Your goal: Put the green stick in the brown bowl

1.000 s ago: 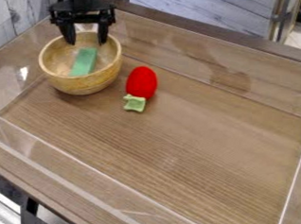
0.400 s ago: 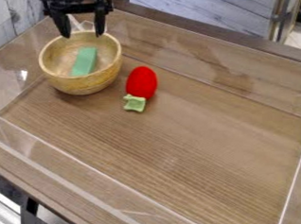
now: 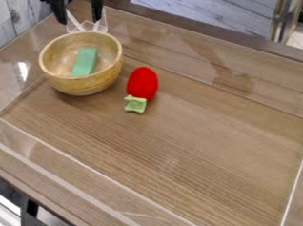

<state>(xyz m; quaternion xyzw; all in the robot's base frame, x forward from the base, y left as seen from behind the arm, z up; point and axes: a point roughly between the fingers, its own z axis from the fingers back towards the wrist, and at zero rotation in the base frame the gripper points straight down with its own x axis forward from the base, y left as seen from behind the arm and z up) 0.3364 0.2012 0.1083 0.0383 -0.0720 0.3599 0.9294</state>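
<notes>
The brown bowl [image 3: 82,86] sits on the counter [image 3: 201,150], below the gripper [image 3: 83,25] in the camera view and nearer the viewer than it. Inside lies the green stick [image 3: 84,61], apart from the gripper and just nearer the viewer, almost straight below the fingertips in the picture. Its long axis runs roughly away from the viewer, the far end leaning a little right, so it points broadly toward the gripper rather than across it. The gripper is spread, with nothing pinched between its fingers, beyond the bowl's far rim. To its right, nearer the viewer and outside the bowl, lies the red strawberry toy [image 3: 142,82]. The placing looks done; the coming move most likely calls only for clearance from the stick and rim.
</notes>
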